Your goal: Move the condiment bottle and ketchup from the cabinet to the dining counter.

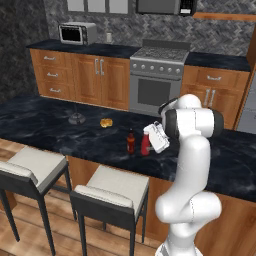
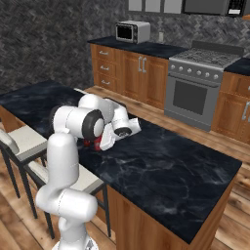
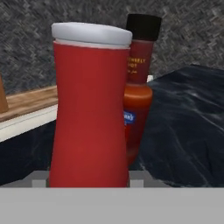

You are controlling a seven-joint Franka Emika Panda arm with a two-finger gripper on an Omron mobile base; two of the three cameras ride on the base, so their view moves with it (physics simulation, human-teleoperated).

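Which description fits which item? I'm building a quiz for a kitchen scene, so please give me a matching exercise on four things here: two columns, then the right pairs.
Things:
1. ketchup
2. condiment bottle
3. microwave
4. bar stool

Descriptions:
A. standing on the tile-backed rear counter
B. on the wooden floor, in front of the dining counter
C. bright red, pale top, right at the hand
D. dark cap, narrow neck, beside the red bottle

Pairs: 1-C, 2-D, 3-A, 4-B

Ketchup (image 3: pixel 89 105) and condiment bottle (image 3: pixel 138 87) upright, side by side on dining counter (image 1: pixel 45 125)
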